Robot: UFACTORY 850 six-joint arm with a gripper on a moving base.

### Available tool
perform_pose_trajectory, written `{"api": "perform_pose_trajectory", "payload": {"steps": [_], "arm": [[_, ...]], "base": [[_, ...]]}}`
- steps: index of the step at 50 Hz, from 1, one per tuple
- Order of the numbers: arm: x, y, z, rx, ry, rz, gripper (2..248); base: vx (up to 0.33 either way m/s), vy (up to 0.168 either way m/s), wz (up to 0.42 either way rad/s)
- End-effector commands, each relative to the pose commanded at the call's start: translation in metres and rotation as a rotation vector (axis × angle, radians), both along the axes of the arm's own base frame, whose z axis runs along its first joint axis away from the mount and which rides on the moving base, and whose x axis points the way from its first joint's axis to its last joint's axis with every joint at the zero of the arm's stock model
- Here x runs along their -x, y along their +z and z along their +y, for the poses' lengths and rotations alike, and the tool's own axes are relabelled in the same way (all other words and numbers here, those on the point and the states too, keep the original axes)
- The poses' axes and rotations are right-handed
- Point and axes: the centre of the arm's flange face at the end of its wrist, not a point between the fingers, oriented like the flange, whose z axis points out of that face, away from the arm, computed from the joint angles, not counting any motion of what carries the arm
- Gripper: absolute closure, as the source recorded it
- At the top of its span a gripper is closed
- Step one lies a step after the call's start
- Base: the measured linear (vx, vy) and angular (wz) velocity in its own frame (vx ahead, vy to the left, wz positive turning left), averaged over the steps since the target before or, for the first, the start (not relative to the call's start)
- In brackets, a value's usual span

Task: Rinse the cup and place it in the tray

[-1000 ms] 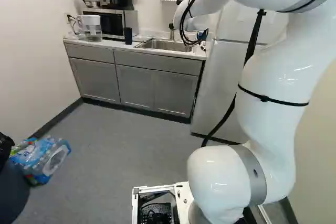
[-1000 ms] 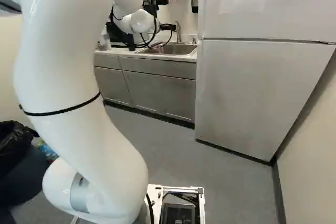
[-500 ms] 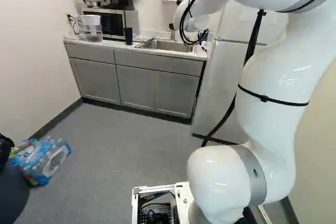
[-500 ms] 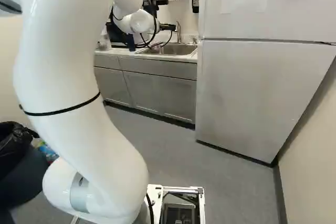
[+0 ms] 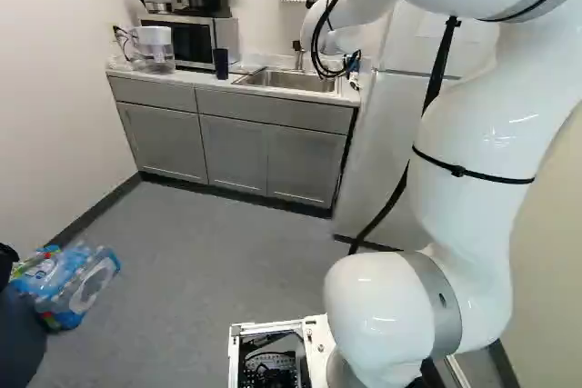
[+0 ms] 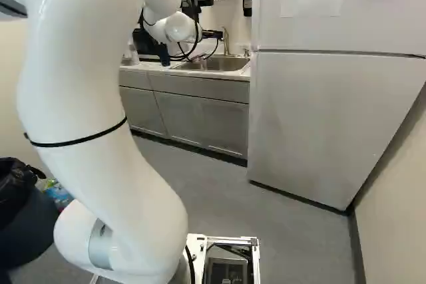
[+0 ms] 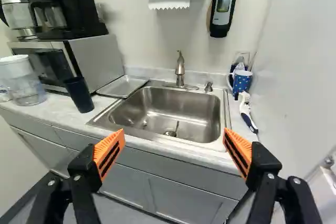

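The tool (image 7: 174, 136) is wide apart and empty.
The task's cup could be the dark cup (image 7: 79, 94) beside the tray (image 7: 124, 85) or the spotted mug (image 7: 242, 82) across the sink (image 7: 178, 102). A crooked reach might knock either over.

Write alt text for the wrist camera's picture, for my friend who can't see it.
An open black hand with orange pads faces a steel sink, holding nothing. To one side of the sink are a metal tray and a dark cup; on the opposite side stands a blue spotted mug.
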Motion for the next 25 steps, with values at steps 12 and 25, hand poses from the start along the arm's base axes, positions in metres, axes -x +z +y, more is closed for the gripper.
{"api": "perform_pose_trajectory", "payload": {"steps": [12,25], "arm": [[0.0000,0.0000,0.0000,0.000,0.000,0.000,3],[0.0000,0.0000,0.0000,0.000,0.000,0.000,3]], "base": [[0.104,-0.003,-0.011],[0.110,0.017,0.068]]}}
